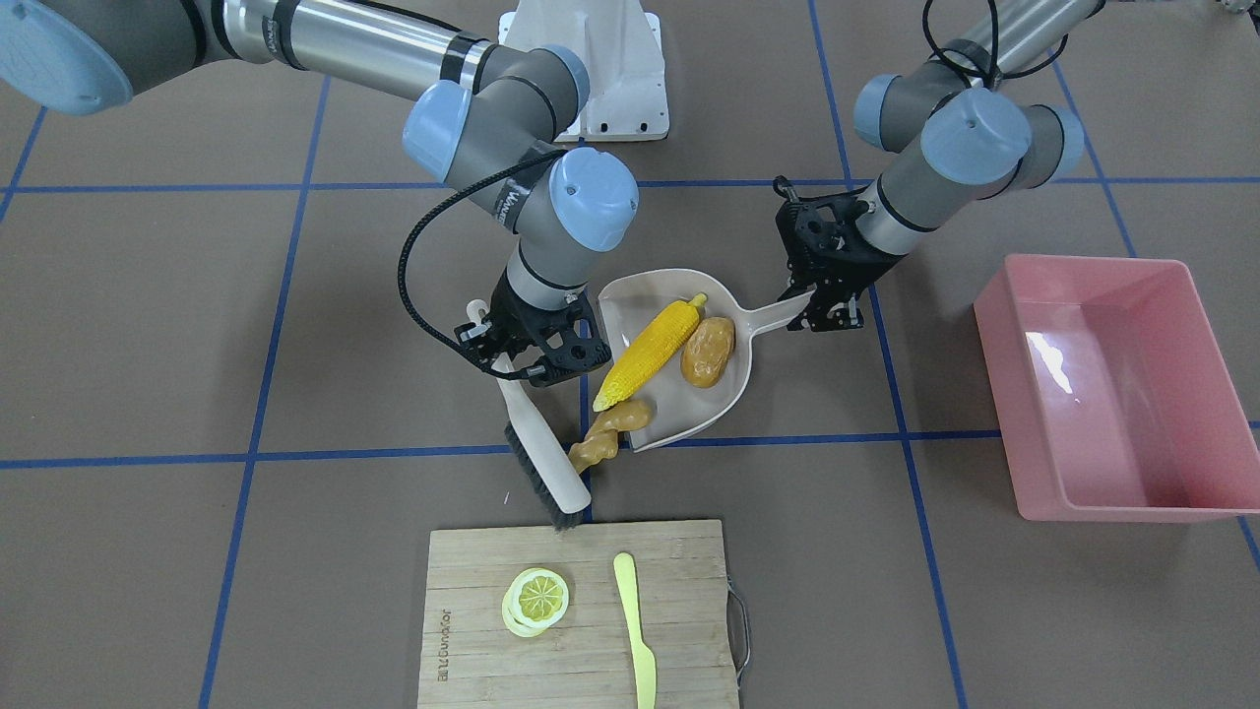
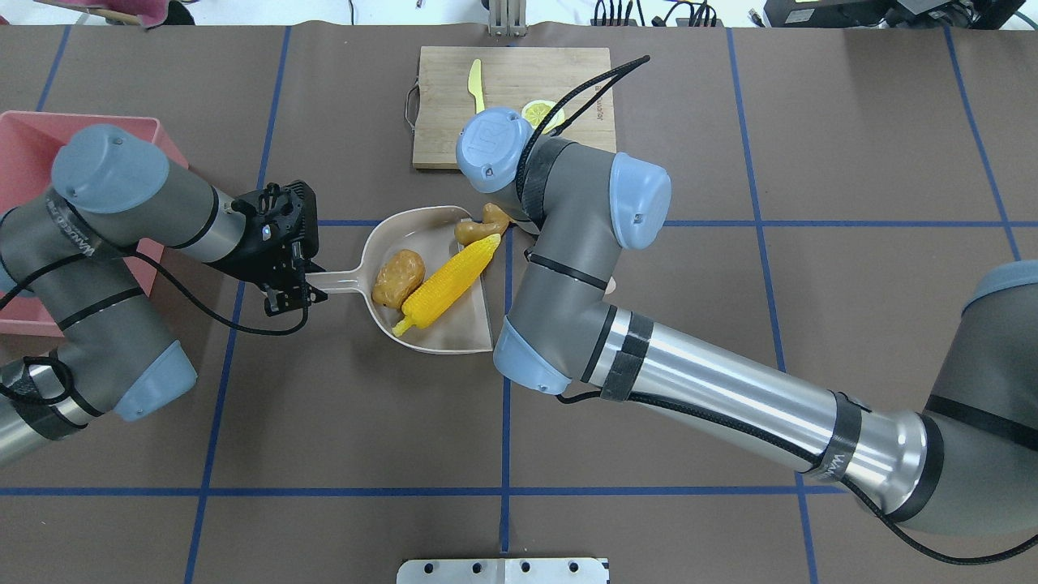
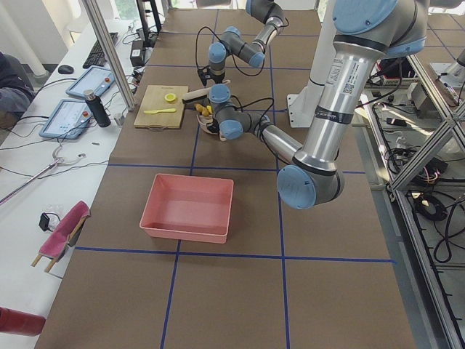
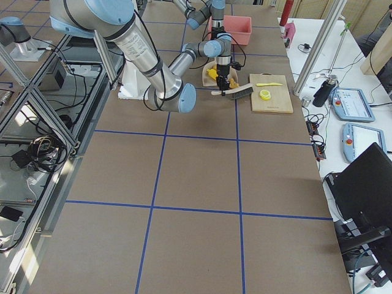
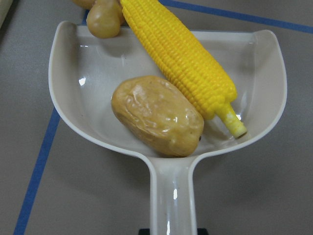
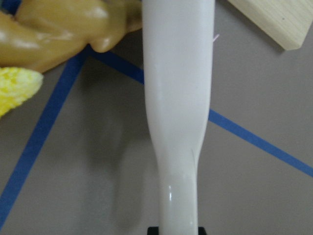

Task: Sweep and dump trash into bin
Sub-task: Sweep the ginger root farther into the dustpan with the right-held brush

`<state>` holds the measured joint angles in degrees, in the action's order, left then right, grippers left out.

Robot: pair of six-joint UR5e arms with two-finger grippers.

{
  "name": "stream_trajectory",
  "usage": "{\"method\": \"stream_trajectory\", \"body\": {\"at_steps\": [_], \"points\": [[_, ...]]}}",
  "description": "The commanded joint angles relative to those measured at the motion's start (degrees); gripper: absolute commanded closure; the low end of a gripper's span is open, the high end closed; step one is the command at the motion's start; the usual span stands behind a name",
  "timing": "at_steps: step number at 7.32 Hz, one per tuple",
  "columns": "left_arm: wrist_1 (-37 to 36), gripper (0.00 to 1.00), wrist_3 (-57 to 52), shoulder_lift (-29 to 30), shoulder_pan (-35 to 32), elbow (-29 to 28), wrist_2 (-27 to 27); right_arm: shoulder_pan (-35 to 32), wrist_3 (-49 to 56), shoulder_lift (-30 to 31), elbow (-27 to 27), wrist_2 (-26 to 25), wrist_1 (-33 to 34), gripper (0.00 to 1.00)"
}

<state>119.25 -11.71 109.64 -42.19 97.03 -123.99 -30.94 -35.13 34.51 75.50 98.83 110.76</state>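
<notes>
The beige dustpan (image 1: 733, 394) lies on the table, holding the yellow corn cob (image 1: 652, 352) and the brown potato (image 1: 708, 351). The tan ginger root (image 1: 610, 432) lies at the pan's mouth, half on the lip. My left gripper (image 1: 819, 313) is shut on the dustpan's handle (image 2: 336, 281). My right gripper (image 1: 512, 359) is shut on the white brush (image 1: 536, 438), whose bristles rest beside the ginger. The pink bin (image 1: 1112, 384) stands empty, apart from the pan on my left. In the left wrist view the corn (image 5: 181, 54), potato (image 5: 156, 115) and ginger (image 5: 102, 17) show in the pan.
A wooden cutting board (image 1: 581, 615) holds a lemon slice (image 1: 536, 599) and a yellow-green plastic knife (image 1: 635, 630), just beyond the brush. Blue tape lines cross the brown table.
</notes>
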Motion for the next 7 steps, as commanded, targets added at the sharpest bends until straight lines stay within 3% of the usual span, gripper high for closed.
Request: {"method": "stream_trajectory", "body": {"at_steps": [1, 7], "points": [[-0.2, 1.0, 0.1, 0.1, 0.0, 0.0, 0.1, 2.2, -0.4, -0.3, 0.2, 2.1, -0.1, 1.0], [-0.1, 1.0, 1.0, 0.8, -0.1, 0.0, 0.0, 3.4, -10.9, -2.0, 0.0, 5.8, -9.9, 1.0]]}}
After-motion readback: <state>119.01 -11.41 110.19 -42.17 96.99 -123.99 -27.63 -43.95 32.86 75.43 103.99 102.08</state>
